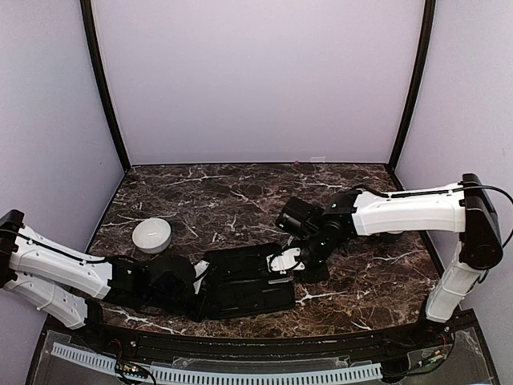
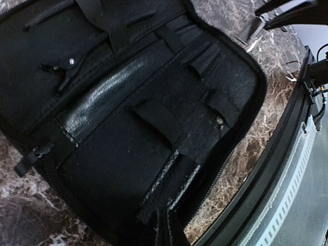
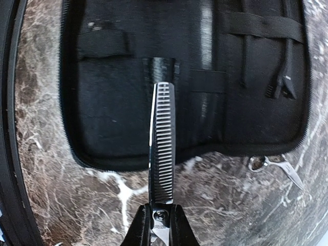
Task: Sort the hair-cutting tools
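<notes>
My right gripper (image 3: 160,228) is shut on silver thinning scissors (image 3: 162,143) at their pivot. The toothed blade points over the near edge of the open black case (image 3: 118,118), a little above it. In the top view that gripper (image 1: 288,261) hovers at the case's right end (image 1: 240,295). A second pair of silver scissors (image 3: 275,165) lies on the marble just outside the case. A slim dark tool (image 3: 283,77) sits under a strap inside it. My left gripper (image 2: 167,228) has its fingers together on the case lining; it is at the case's left end (image 1: 199,277).
A white bowl (image 1: 151,235) stands on the marble table (image 1: 240,200) left of the middle. A black rail (image 2: 287,154) runs along the near table edge. Another dark tool with a silver screw (image 2: 65,66) lies strapped in the case's far half.
</notes>
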`<state>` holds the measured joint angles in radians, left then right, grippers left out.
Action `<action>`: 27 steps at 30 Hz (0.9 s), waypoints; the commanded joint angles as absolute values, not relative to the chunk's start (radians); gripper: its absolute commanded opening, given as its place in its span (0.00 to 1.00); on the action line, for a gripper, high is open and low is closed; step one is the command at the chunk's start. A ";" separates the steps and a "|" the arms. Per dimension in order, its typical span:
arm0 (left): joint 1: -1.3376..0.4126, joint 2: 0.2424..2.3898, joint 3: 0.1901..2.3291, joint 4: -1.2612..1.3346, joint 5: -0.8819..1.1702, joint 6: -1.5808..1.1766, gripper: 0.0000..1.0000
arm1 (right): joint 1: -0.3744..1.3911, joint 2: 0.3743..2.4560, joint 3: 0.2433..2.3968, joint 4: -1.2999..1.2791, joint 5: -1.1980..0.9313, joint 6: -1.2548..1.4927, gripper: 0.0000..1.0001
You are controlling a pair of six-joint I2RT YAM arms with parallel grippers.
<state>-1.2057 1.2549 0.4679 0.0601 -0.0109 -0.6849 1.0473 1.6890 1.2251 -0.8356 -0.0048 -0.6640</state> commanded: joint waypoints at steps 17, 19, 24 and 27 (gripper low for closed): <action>-1.326 1.385 0.429 0.092 -0.044 -0.806 0.00 | 1.175 1.812 1.216 -0.863 0.066 -0.632 0.00; -1.336 1.365 0.430 0.071 -0.061 -0.815 0.00 | 1.176 1.822 1.224 -0.866 0.065 -0.632 0.00; -1.353 1.319 0.430 0.038 -0.087 -0.833 0.00 | 1.181 1.849 1.253 -0.877 0.073 -0.632 0.00; -1.358 1.309 0.434 0.005 -0.095 -0.841 0.00 | 1.182 1.857 1.266 -0.881 0.079 -0.628 0.00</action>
